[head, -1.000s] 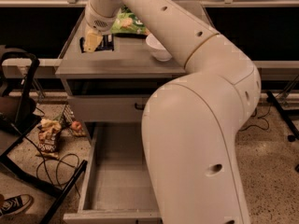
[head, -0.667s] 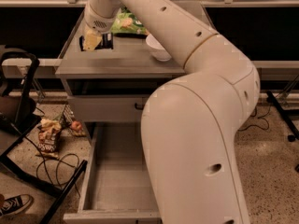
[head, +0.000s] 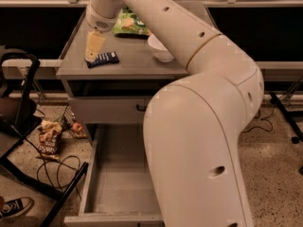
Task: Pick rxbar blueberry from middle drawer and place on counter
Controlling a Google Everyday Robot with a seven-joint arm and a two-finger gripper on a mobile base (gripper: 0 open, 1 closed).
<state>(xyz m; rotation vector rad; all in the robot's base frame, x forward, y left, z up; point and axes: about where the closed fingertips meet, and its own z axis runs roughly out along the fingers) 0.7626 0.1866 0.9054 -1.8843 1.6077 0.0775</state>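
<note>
The rxbar blueberry (head: 102,58), a dark navy flat bar, lies on the gray counter (head: 135,66) near its front left corner. My gripper (head: 93,46) hangs from the wrist just above the counter, and its yellowish tip stands at the bar's left end. The middle drawer (head: 118,183) is pulled out below, and its gray floor shows nothing on it. My big white arm crosses the right side of the view and hides the drawer's right part.
A green snack bag (head: 128,22) and a white bowl (head: 161,50) sit on the counter behind and right of the bar. A black frame (head: 21,103), cables, snack bags (head: 47,138) and a shoe (head: 14,207) lie on the floor at the left.
The bar was up at the gripper, higher over the counter's left side. Now it lies flat on the counter, lower and nearer the front edge. The gripper has stayed at about the same height.
</note>
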